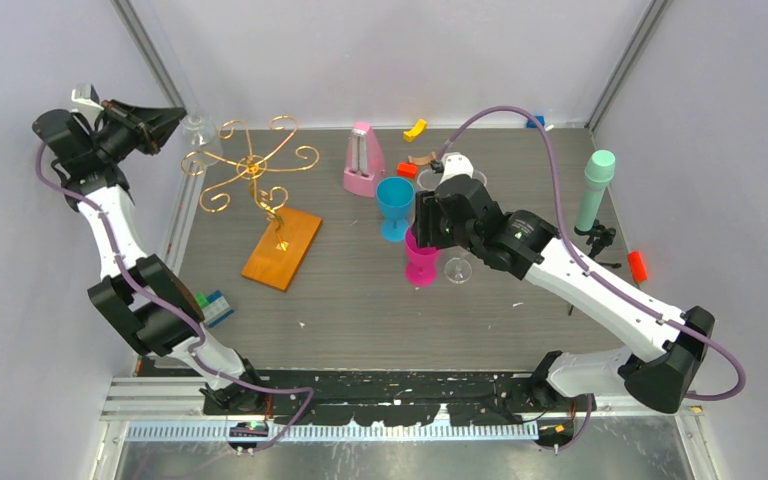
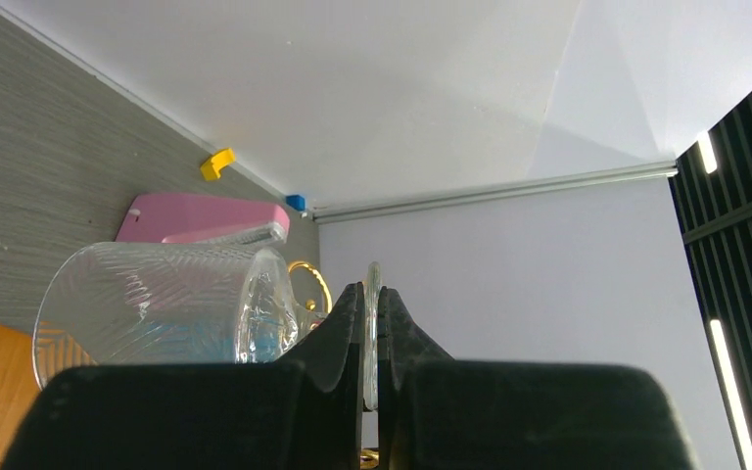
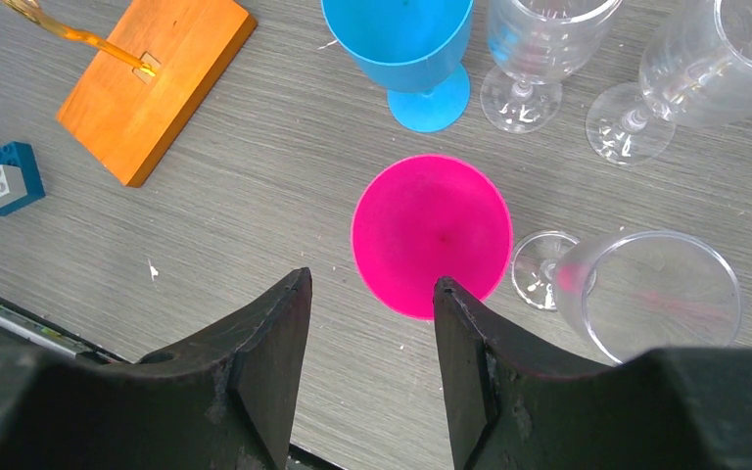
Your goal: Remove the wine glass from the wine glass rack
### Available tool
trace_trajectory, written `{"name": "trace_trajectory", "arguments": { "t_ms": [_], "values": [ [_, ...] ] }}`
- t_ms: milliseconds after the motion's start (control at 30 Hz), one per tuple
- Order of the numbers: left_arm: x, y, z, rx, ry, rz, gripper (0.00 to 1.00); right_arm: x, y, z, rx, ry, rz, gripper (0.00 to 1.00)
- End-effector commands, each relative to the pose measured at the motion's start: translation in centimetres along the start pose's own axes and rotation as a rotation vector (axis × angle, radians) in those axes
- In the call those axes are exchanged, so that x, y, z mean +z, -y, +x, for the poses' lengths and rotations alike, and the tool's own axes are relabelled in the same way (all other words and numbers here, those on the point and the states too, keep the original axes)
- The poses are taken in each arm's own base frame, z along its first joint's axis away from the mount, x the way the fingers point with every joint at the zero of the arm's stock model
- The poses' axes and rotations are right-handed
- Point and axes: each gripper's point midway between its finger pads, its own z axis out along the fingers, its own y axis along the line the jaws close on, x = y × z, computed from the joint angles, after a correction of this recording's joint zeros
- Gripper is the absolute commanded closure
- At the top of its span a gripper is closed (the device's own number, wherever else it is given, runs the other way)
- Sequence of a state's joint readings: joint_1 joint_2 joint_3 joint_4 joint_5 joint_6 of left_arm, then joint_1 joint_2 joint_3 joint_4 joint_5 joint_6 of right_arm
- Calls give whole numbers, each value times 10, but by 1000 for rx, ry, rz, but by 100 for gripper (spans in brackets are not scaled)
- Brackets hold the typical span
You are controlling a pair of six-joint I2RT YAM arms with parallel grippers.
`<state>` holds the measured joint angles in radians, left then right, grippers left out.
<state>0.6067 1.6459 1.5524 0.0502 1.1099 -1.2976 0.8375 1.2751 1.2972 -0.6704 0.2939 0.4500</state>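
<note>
Gold wire wine glass rack (image 1: 250,165) on its orange-brown base (image 1: 282,248), clear ribbed wine glass (image 2: 157,304) at its left, pink metronome (image 1: 364,160) to its right, blue goblet (image 1: 395,205) and magenta goblet (image 1: 422,258) farther right.

White links (image 1: 600,285), black joints (image 1: 150,310), purple cables (image 1: 500,110); matte black wedge fingers (image 3: 264,372).

Looks like a robotics lab test cell, not a home. Plain white panels (image 1: 380,60) on three sides, held by aluminium posts (image 1: 155,60). Two arms (image 1: 600,285) bolted to a slotted rail (image 1: 360,432) at the table (image 1: 360,300) edge, trailing purple cables (image 1: 508,108). Mismatched props scattered about: toy bricks (image 1: 215,305), pink metronome (image 1: 363,160), toy microphone (image 1: 594,190), plastic goblets (image 1: 395,200), wine glass rack (image 1: 255,170). Strip lights (image 2: 720,343) overhead.
</note>
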Motion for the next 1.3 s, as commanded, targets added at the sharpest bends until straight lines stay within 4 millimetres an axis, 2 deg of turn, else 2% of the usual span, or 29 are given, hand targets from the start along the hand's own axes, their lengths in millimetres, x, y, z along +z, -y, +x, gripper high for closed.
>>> {"name": "trace_trajectory", "arguments": {
  "t_ms": [0, 367, 600, 800, 900, 1033, 1200, 1233, 1267],
  "values": [
    [-5, 51, -15, 105, 65, 70, 100, -14, -7, -26, 30, 95, -41, 46],
    [-10, 98, -23, 108, 106, 154, 100, -15, -15, -30, 56, 105, -80, 46],
    [-22, 134, -9, 96, 125, 220, 100, -10, -29, -31, 103, 101, -135, 45],
    [-32, 160, 2, 67, 154, 261, 100, -9, -49, -42, 165, 117, -214, 42],
    [-35, 174, 12, 53, 159, 286, 100, -10, -60, -52, 206, 146, -266, 37],
    [-39, 188, 29, 11, 161, 316, 100, -19, -89, -70, 265, 193, -420, 29],
    [-47, 204, 50, -33, 163, 356, 100, -40, -121, -107, 362, 303, -615, 28],
    [-50, 209, 56, -38, 166, 367, 100, -40, -127, -109, 393, 304, -646, 27],
    [-50, 209, 59, -52, 165, 369, 100, -47, -133, -121, 413, 348, -694, 27]
  ]
}}
